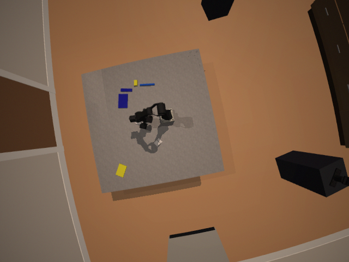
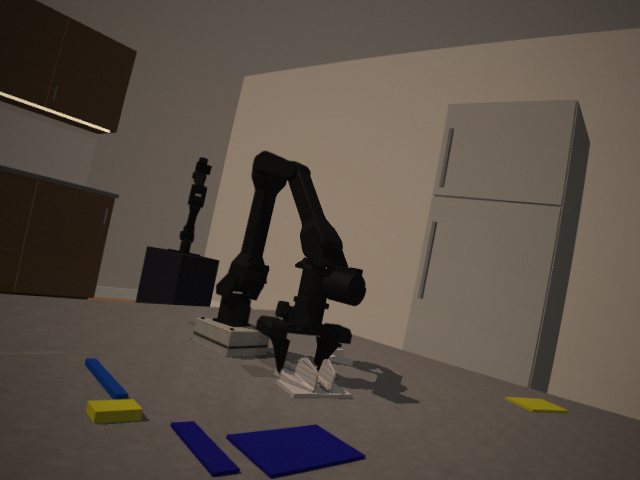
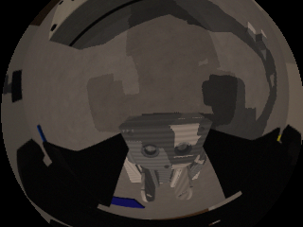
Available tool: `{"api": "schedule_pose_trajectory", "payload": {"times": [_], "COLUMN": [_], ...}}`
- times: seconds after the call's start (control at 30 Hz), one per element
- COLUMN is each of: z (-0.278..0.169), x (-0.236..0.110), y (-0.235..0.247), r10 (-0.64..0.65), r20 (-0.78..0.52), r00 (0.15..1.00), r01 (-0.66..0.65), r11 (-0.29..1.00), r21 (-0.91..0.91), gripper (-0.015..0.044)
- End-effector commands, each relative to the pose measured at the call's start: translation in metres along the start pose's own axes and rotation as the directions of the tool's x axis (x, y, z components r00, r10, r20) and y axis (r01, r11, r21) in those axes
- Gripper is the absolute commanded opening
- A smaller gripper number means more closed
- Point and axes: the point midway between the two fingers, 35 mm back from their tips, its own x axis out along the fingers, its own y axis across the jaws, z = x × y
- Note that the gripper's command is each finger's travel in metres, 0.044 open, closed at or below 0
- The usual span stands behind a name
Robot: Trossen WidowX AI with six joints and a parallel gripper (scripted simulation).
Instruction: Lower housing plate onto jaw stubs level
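Observation:
My gripper (image 2: 298, 369) (image 3: 165, 132) points down near the middle of the table, its fingers wide apart and shut on the grey-white housing plate (image 3: 166, 134). A fingertip is against each side of the plate, which has two round holes. The two ribbed jaws (image 3: 148, 183) (image 2: 307, 373) stand side by side and stick out from under the plate's edge in the wrist view. A flat white base (image 2: 321, 395) lies under them on the table in the exterior view. In the top view the arm covers most of this. Whether the plate touches the stubs is hidden.
A small white part (image 1: 158, 141) (image 2: 339, 356) lies apart, near the arm's pale base block (image 2: 232, 338). Two dark blue slabs (image 1: 122, 100) (image 1: 126, 90), a yellow block (image 1: 135, 82), a blue bar (image 1: 146, 84) and a yellow slab (image 1: 121, 170) lie on the grey table (image 1: 186, 152).

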Motion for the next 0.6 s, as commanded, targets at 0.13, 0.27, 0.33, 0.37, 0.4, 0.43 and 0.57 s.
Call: {"api": "schedule_pose_trajectory", "payload": {"times": [0.13, 0.27, 0.33, 0.37, 0.4, 0.43, 0.57], "z": [-0.0005, -0.0005, -0.0005, -0.0005, -0.0005, -0.0005, -0.0005], "x": [-0.0004, -0.0004, -0.0004, -0.0004, -0.0004, -0.0004, -0.0004], "y": [-0.0002, -0.0002, -0.0002, -0.0002, -0.0002, -0.0002, -0.0002], "r10": [-0.001, -0.001, -0.001, -0.001, -0.001, -0.001, -0.001], "r20": [-0.003, -0.003, -0.003, -0.003, -0.003, -0.003, -0.003], "r00": [1.0, 1.0, 1.0, 1.0, 1.0, 1.0, 1.0], "r01": [0.001, 0.001, 0.001, 0.001, 0.001, 0.001, 0.001], "r11": [1.0, 1.0, 1.0, 1.0, 1.0, 1.0, 1.0], "r21": [0.0, 0.0, 0.0, 0.0, 0.0, 0.0, 0.0], "gripper": [0.043, 0.044, 0.044, 0.044, 0.044, 0.044, 0.044]}}
